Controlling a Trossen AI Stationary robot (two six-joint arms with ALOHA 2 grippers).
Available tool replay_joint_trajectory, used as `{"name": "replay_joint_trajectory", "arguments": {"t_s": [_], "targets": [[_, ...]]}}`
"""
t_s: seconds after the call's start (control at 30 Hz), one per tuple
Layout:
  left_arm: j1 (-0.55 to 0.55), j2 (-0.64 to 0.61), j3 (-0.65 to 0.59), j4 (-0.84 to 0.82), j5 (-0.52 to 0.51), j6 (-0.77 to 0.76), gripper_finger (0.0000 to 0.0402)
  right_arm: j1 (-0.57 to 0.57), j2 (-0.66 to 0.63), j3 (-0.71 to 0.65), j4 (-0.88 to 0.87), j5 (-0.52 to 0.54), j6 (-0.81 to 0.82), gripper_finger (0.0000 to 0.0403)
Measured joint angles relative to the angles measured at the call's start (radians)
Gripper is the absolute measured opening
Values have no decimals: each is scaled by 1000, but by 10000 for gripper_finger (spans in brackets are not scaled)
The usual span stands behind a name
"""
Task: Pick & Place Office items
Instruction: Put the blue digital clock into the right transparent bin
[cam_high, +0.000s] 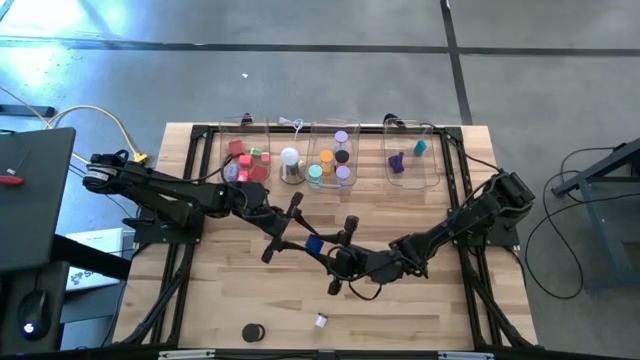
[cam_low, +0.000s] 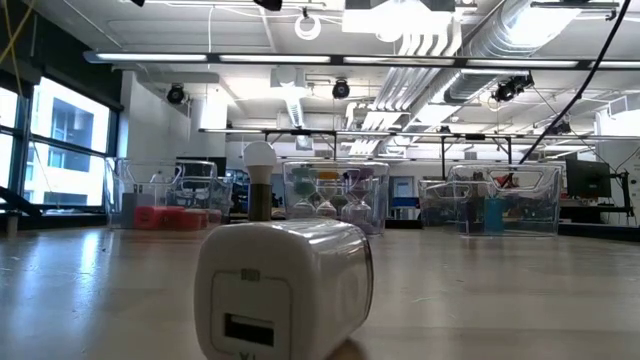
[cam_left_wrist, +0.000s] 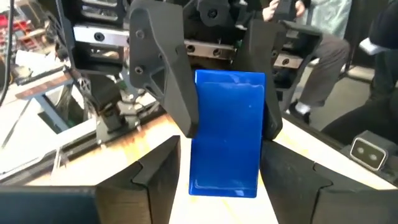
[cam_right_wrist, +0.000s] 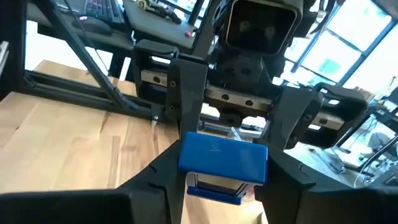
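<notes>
A flat blue rectangular block (cam_high: 313, 243) hangs above the middle of the table between my two grippers, which face each other. My left gripper (cam_high: 290, 232) comes from the table's left and my right gripper (cam_high: 338, 255) from the right. In the left wrist view the blue block (cam_left_wrist: 227, 134) fills the centre, and in the right wrist view the blue block (cam_right_wrist: 222, 158) shows end-on. My right gripper is shut on it; my left gripper is opening. Other small pieces lie in three clear bins (cam_high: 330, 160) at the far edge. My left gripper has the block's near end (cam_left_wrist: 224, 183) between its two fingers (cam_left_wrist: 158, 177), coming level from the table's left and lying along the block. The block is lifted clear of the table. A thin gap shows beside one fingertip. My right gripper pinches the block's opposite end (cam_right_wrist: 221, 171) between its two fingers (cam_right_wrist: 158, 180), coming level from the table's right. Its fingers (cam_left_wrist: 165, 74) also show on both long sides of the block in the left wrist view. The block sits clear of the table.
A white dome on a silvery base (cam_high: 290, 160) stands between the left and middle bins. A black disc (cam_high: 253, 332) and a small white cube (cam_high: 321, 320) lie near the near edge; the white cube (cam_low: 285, 290) fills the low view's foreground. Black frame rails border the table.
</notes>
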Motion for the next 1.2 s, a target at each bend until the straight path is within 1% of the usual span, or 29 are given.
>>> {"name": "replay_joint_trajectory", "arguments": {"t_s": [0.1,0.23,0.33,0.4,0.43,0.5,0.6,0.7,0.77,0.87,0.97,1.1,1.2], "targets": [[-15,7,0,-4,-19,0,209,0,0,1,-42,-12,50,143],[-26,12,-3,-12,-46,-34,229,-1,-1,3,-104,-86,118,143],[-26,20,-3,-4,-86,-89,246,11,-2,3,-139,-73,145,143],[-26,21,-3,-7,-114,-114,261,20,-2,3,-175,-42,177,143],[-26,24,-3,-6,-123,-121,268,26,-7,4,-203,-26,196,143],[-24,25,-1,19,-135,-129,284,39,-17,-1,-299,-31,248,143],[-23,20,3,36,-167,-138,301,51,-27,-3,-440,-43,381,143],[-24,27,1,21,-215,-121,310,56,-62,0,-569,29,517,143],[-24,27,2,39,-224,-100,312,58,-76,0,-687,80,622,143],[-15,26,2,40,-223,-93,312,56,-126,-3,-882,107,812,143],[-14,26,2,40,-223,-143,312,44,-182,1,-1077,144,1009,143],[-14,26,2,35,-223,-218,312,-1,-236,-1,-1358,117,1258,143],[-14,26,2,34,-222,-280,312,-48,-274,-1,-1555,86,1402,143]]}}
